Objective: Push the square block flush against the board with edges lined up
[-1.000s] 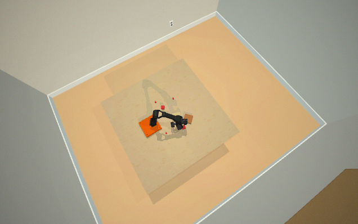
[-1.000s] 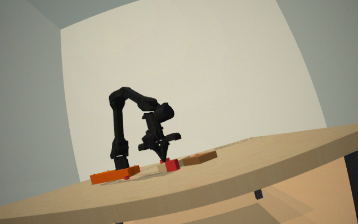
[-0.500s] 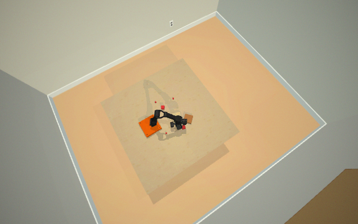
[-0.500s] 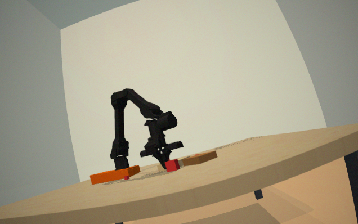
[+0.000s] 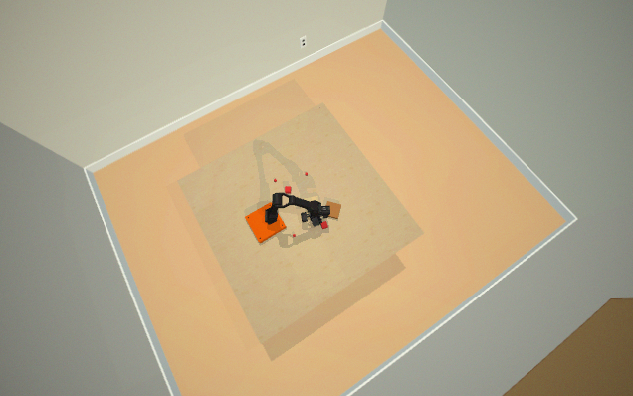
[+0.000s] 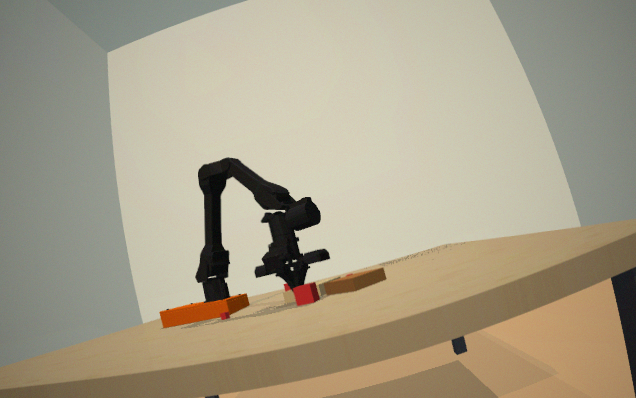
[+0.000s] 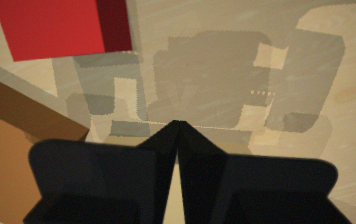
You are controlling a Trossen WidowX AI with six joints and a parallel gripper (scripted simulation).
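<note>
The brown flat square block (image 5: pixel 333 210) (image 6: pixel 354 283) (image 7: pixel 15 160) lies on the table, to the left in the wrist view. The pale wood-coloured board (image 6: pixel 288 296) (image 7: pixel 174 205) lies low on the table beside it, mostly hidden by the arm, the fingers and a red cube. Whether block and board touch is not clear. My gripper (image 6: pixel 294 286) (image 7: pixel 178 126) is shut and empty. It points down close above the table, over or just beside the board; contact cannot be told.
A large red cube (image 5: pixel 324 225) (image 6: pixel 306 294) (image 7: pixel 55 27) sits near the block and fingers. Another red cube (image 5: pixel 288 189) lies on the arm's other side. Small red cubes (image 5: pixel 294 235) (image 5: pixel 275 180) (image 5: pixel 306 174) lie around. The arm stands on an orange base (image 5: pixel 259 229) (image 6: pixel 190 314).
</note>
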